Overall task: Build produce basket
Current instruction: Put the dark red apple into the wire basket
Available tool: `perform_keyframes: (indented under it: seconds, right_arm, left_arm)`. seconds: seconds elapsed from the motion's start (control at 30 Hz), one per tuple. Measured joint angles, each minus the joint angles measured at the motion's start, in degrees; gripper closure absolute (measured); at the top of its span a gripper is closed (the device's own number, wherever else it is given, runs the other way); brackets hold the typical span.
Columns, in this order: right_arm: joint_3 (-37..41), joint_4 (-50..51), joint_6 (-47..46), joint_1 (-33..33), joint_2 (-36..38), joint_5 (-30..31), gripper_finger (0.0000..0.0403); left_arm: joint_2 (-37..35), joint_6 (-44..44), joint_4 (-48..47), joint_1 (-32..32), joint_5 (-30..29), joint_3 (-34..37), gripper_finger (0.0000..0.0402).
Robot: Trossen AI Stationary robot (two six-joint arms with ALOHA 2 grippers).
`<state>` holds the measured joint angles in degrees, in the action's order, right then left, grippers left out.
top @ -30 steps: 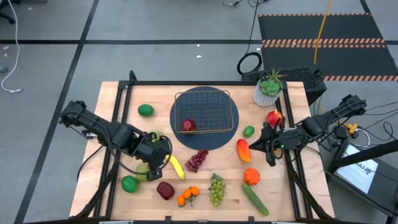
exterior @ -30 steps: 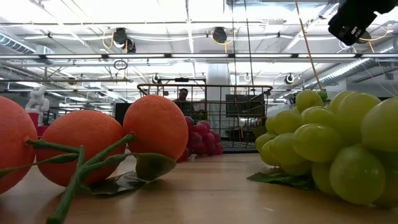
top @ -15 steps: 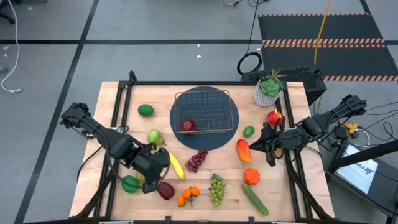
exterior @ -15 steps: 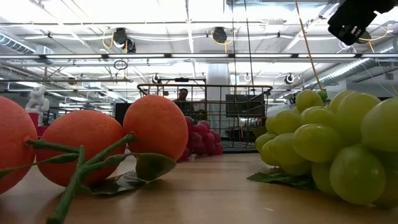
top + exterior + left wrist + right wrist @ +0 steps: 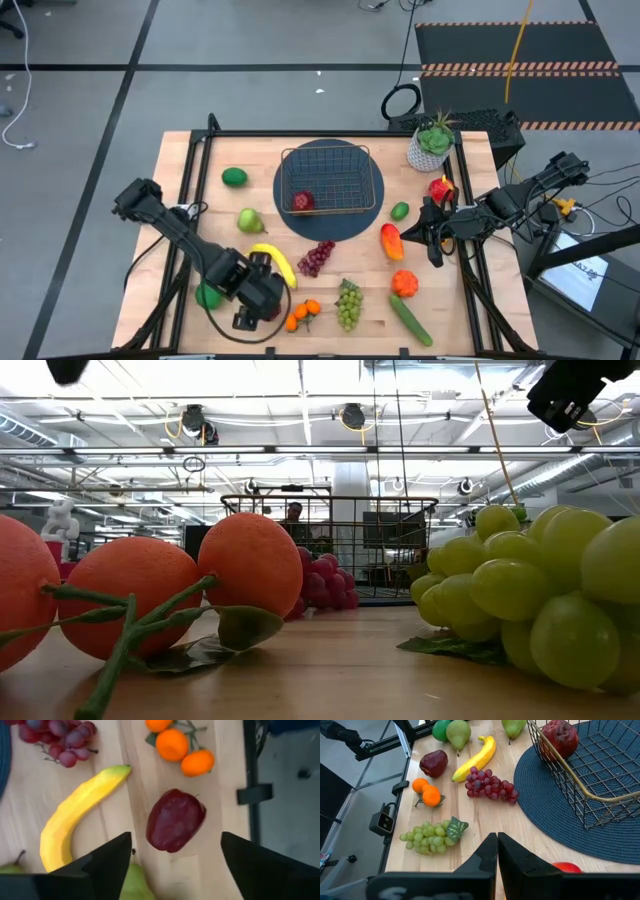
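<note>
The wire basket [image 5: 331, 178] stands on a round dark mat [image 5: 300, 228] and holds one red apple [image 5: 302, 201]. The other produce lies loose on the table. My left gripper [image 5: 176, 839] hangs open over a dark red apple [image 5: 175, 820] near the table's front edge, one finger on either side of it and clear of it. A banana [image 5: 80, 820], oranges [image 5: 180, 747] and purple grapes [image 5: 60, 737] lie close by. My right gripper [image 5: 497, 847] waits shut at the table's right side.
Green grapes [image 5: 348, 303], a cucumber [image 5: 410, 320], an orange pepper [image 5: 404, 283], a mango [image 5: 391, 241] and limes [image 5: 234, 177] are spread over the table. A pear [image 5: 250, 220] lies left of the mat. A potted plant [image 5: 432, 140] stands at the far right corner.
My left gripper has moved toward the table's near edge, from above the banana and pear to above the dark red apple. The pear left of the mat now shows uncovered. The produce has stayed in place.
</note>
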<state>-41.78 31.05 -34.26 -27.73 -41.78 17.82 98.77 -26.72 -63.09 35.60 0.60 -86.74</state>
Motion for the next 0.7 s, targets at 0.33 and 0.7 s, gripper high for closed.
perform_keyframes:
  seconds: [0.33, 0.7]
  right_arm:
    - [0.0, 0.0, 0.0, 0.0, -0.02, 0.0, 0.0395]
    - [0.0, 0.02, 0.0, 0.0, 0.0, 0.01, 0.0395]
  left_arm:
    - [6.72, 6.93, 0.38, 0.21, 2.36, 0.0, 0.0045]
    - [8.23, 7.81, 5.74, 0.06, 2.8, 5.88, 0.0041]
